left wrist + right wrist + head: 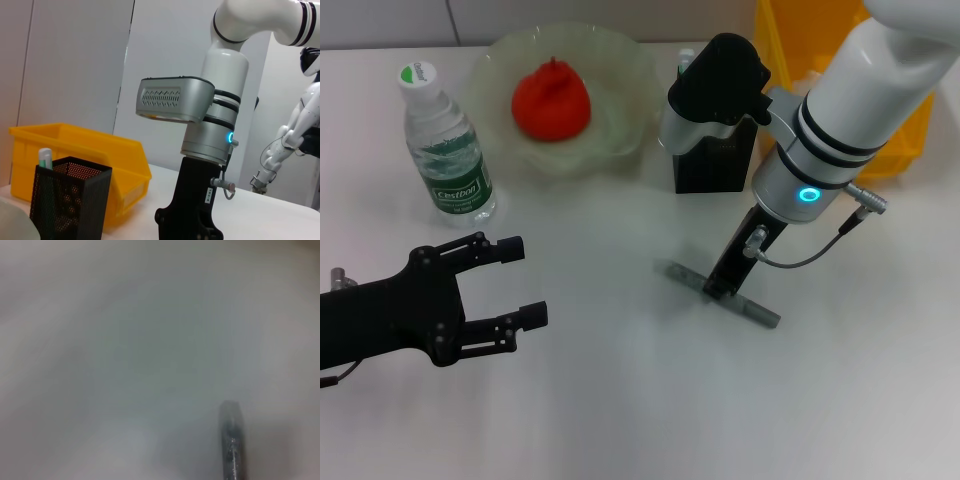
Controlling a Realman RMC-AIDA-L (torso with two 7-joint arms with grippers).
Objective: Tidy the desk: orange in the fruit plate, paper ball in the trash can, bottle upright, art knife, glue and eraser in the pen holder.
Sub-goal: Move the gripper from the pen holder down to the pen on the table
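The orange [552, 100] lies in the fruit plate [620, 150]. The bottle [445, 150] stands upright at the far left. The grey art knife [758, 313] lies flat on the table, and my right gripper [720, 287] reaches straight down onto its middle. One end of the art knife [231, 440] shows in the right wrist view. The pen holder [715, 165] stands behind, with the glue [45, 158] sticking out of it. My left gripper [527, 281] hovers open and empty at the near left. The trash can [785, 45] is at the back right. Paper ball and eraser are out of view.
The right arm's wrist housing [720, 85] hangs over the pen holder [70, 200] and hides part of it. The yellow trash can [100, 155] stands right behind the holder. Another white robot [295, 130] stands in the background.
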